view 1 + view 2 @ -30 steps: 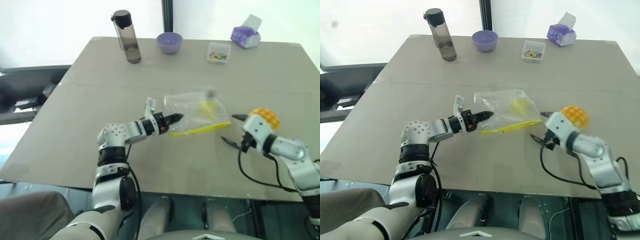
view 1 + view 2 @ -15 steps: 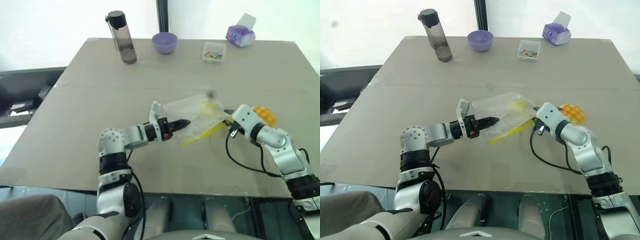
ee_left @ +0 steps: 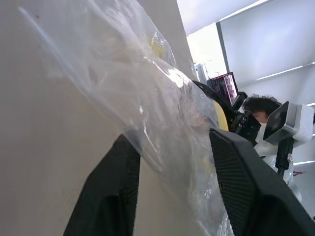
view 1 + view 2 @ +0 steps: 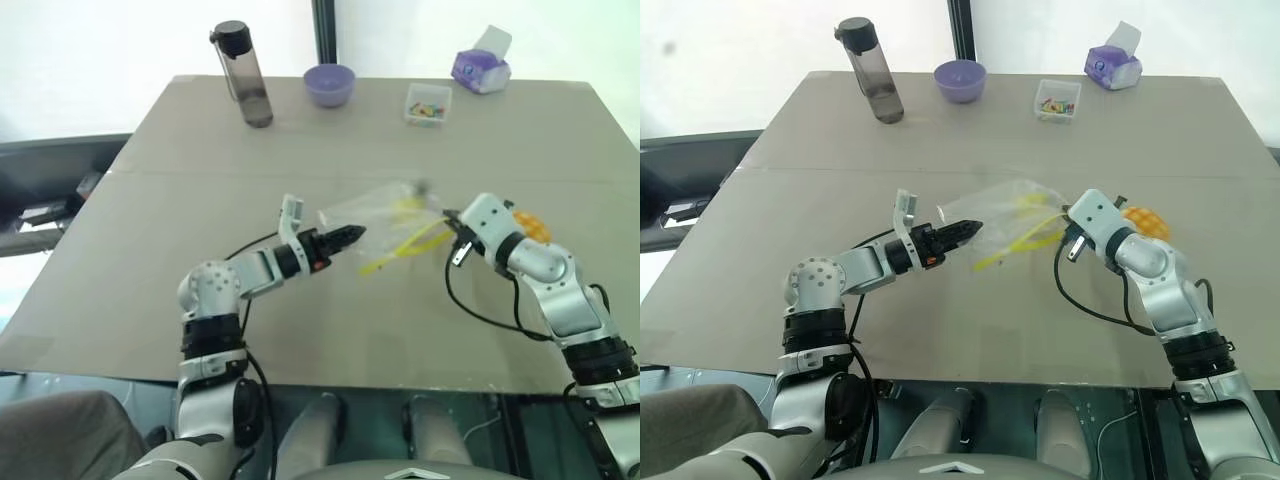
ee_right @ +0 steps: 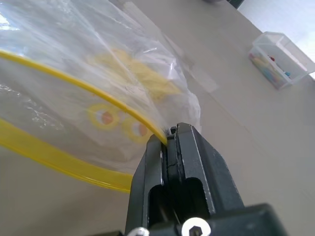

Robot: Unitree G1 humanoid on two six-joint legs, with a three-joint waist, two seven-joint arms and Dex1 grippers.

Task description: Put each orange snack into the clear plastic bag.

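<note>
**Both pincers on the bag, bun waiting on the table**

I have the right pincer (image 5: pixel 170 140) clamped shut on the yellow strip at the mouth of the bag (image 4: pixel 1005 215), which hangs lifted between it and the left pincer (image 4: pixel 348 236); the left fingers (image 3: pixel 110 196) stand part open with film running between them, and I cannot tell whether they pinch it. The bun (image 4: pixel 1145 220) sits on the table (image 4: pixel 940 330) just behind the right pincer, outside the bag. My worry: if the left side is loose, the slack film could slide out and the mouth collapse. With both pincers busy, neither is free for the bun. The right arm covers part of the bun, and the bag's opening is hard to read through the creased plastic.
</note>
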